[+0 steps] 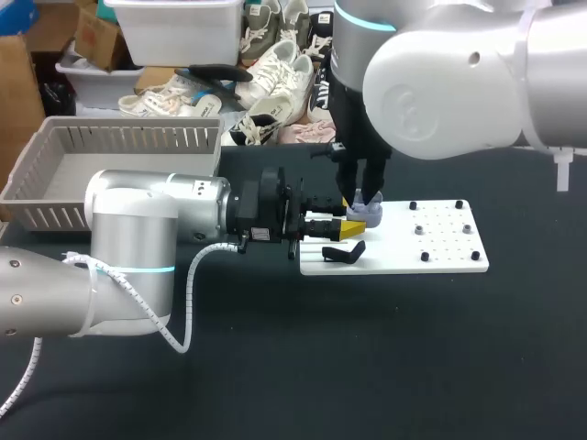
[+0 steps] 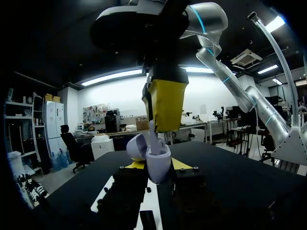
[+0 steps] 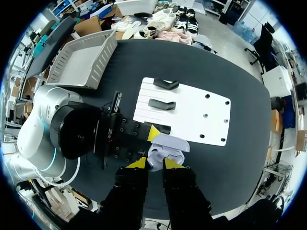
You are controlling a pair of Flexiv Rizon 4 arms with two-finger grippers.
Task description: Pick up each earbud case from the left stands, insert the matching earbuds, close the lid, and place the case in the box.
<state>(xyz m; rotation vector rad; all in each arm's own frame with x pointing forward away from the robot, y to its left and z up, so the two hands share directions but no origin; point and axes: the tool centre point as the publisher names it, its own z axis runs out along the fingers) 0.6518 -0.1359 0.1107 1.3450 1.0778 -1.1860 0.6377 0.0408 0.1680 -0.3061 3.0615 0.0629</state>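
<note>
The earbud case (image 2: 159, 166), its lid (image 2: 136, 146) tipped open, is clamped between my left fingers (image 2: 181, 164) just over the white board (image 1: 440, 252) on the bench (image 1: 367, 367). My right fingers (image 2: 165, 103) stand straight above it, pinched narrow on a white earbud (image 2: 153, 134) whose end sits in the case's mouth. The grey box (image 1: 138, 137) lies well apart, off behind my left fingers.

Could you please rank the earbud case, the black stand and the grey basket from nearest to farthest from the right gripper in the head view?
1. earbud case, directly below the right gripper.
2. black stand, on the white board's left part.
3. grey basket, far off at the table's back left.
</note>
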